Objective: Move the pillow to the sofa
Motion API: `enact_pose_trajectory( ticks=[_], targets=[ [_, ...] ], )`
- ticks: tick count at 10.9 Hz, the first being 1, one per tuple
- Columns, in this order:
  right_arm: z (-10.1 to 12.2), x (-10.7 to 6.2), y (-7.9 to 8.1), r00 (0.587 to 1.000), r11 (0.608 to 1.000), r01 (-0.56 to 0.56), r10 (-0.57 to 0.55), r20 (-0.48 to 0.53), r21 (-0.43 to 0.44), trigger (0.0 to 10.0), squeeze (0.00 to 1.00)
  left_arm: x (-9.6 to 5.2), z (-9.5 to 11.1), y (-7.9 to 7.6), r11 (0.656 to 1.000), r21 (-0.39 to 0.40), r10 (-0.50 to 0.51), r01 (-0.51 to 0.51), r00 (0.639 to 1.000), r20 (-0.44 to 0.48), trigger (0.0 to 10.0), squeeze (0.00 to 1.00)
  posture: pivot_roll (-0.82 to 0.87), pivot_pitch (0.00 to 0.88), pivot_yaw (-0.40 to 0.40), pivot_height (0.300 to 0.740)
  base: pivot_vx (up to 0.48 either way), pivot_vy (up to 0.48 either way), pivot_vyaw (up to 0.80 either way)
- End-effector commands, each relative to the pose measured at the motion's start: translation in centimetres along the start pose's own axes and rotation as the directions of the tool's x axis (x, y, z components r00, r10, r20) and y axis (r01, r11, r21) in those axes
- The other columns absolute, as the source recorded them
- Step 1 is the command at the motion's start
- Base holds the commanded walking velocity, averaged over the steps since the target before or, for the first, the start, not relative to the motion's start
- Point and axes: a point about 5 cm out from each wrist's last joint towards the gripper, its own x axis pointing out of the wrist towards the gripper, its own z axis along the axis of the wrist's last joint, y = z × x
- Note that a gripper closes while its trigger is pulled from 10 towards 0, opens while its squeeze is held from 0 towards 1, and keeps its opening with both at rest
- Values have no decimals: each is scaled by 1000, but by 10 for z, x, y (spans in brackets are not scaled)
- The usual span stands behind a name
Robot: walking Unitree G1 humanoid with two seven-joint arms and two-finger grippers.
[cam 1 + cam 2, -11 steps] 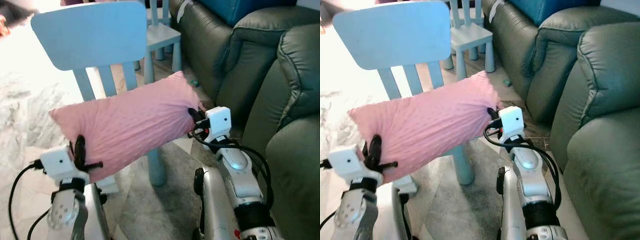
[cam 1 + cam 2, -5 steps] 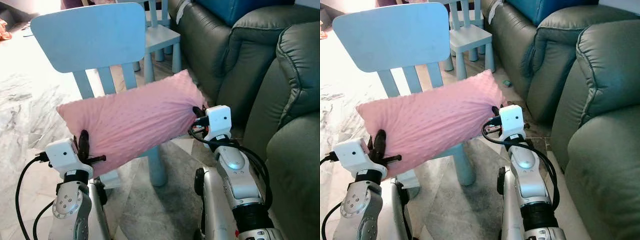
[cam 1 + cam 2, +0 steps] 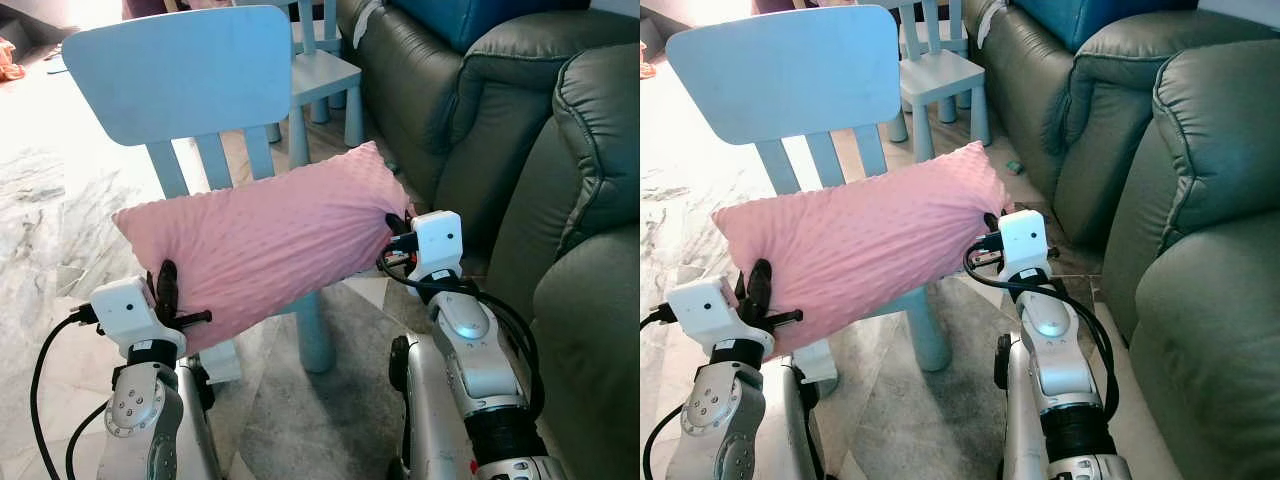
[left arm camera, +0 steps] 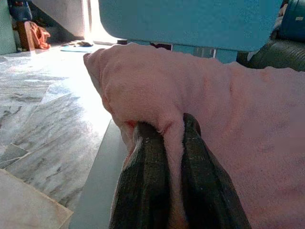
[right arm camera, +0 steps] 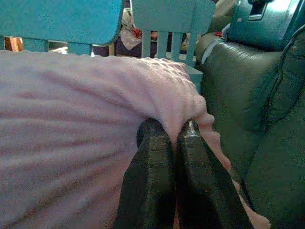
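Note:
I hold a long pink dotted pillow (image 3: 260,245) in the air between both arms, in front of a light blue chair (image 3: 180,75). My left gripper (image 3: 165,300) is shut on the pillow's near left edge, pinching a fold (image 4: 172,138). My right gripper (image 3: 392,228) is shut on its right end, with fabric (image 5: 174,125) squeezed between the fingers. The dark green sofa (image 3: 520,150) stands to the right, close beside my right arm.
A second small blue chair (image 3: 325,65) stands farther back by the sofa's arm. A blue item (image 3: 480,15) lies on the sofa at the top. Marble floor (image 3: 40,210) spreads to the left, and grey marble tiles lie below the chair.
The pillow's left end has shifted a little to the right together with my left gripper. My right gripper has stayed about where it was.

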Motion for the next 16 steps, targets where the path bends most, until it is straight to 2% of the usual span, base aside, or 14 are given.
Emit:
enact_pose_trajectory(
  ticks=[1,4,5,6,13,16],
  targets=[
    [11,2,-11,998,999,54,-54,44,-1,0,0,-1,2,17,997,26,67,-67,998,13,0,0,-164,0,66,360,0,0,0],
    [11,2,-11,998,999,54,-54,44,-1,0,0,-1,2,17,997,26,67,-67,998,13,0,0,-164,0,66,360,0,0,0],
    [16,9,-9,993,993,116,-117,15,18,0,0,1,3,16,998,21,65,-65,998,19,0,0,-156,0,73,360,0,0,0],
    [18,11,-8,991,991,134,-134,8,20,0,0,0,3,16,998,18,62,-62,998,16,0,0,-156,0,73,360,0,0,0],
    [21,13,-10,989,988,150,-150,14,30,0,0,2,1,14,998,13,55,-55,998,12,0,0,-158,0,72,360,0,0,0],
    [22,14,-11,988,988,150,-150,15,42,0,0,2,1,14,999,14,52,-52,999,11,0,0,-162,0,74,420,0,0,0]
  ],
)
